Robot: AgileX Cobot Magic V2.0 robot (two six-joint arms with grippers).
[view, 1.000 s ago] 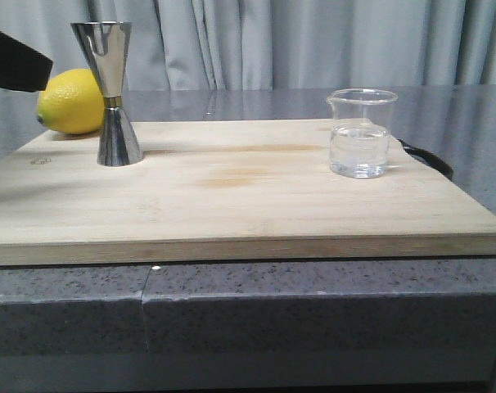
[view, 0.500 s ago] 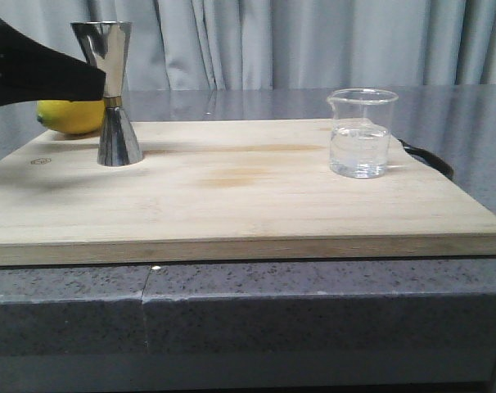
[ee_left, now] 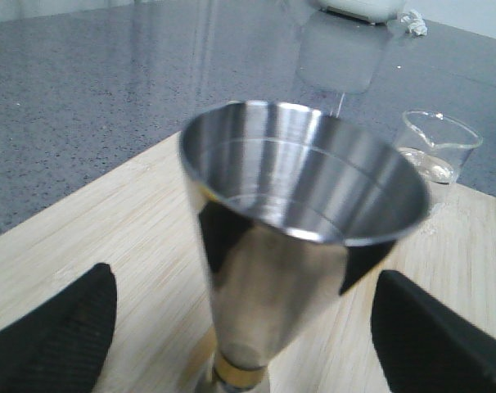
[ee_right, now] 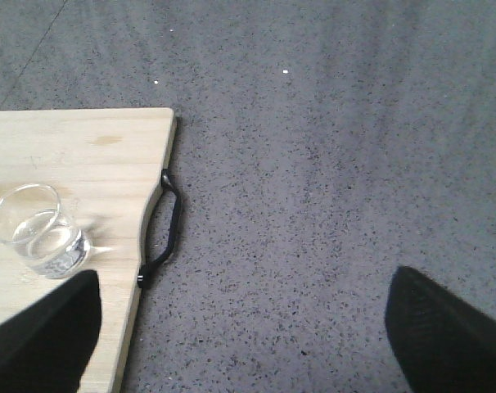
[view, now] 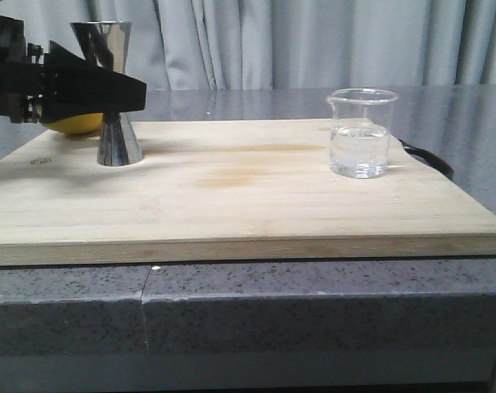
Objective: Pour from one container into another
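Black ribbed left tool (ee_left: pixel 240 327) straddles shiny hourglass steel jigger (ee_left: pixel 289 246).

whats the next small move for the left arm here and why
Probably close the left gripper on the jigger. The wrist view shows its open fingers on either side of the cup, not touching, and the jigger stands on the board. The beaker with liquid waits untouched.

The left gripper (ee_left: pixel 244 327) is wide open, one finger (ee_left: pixel 56 340) on each side. The right gripper (ee_right: pixel 240 327) is wide open too, fingers far apart.
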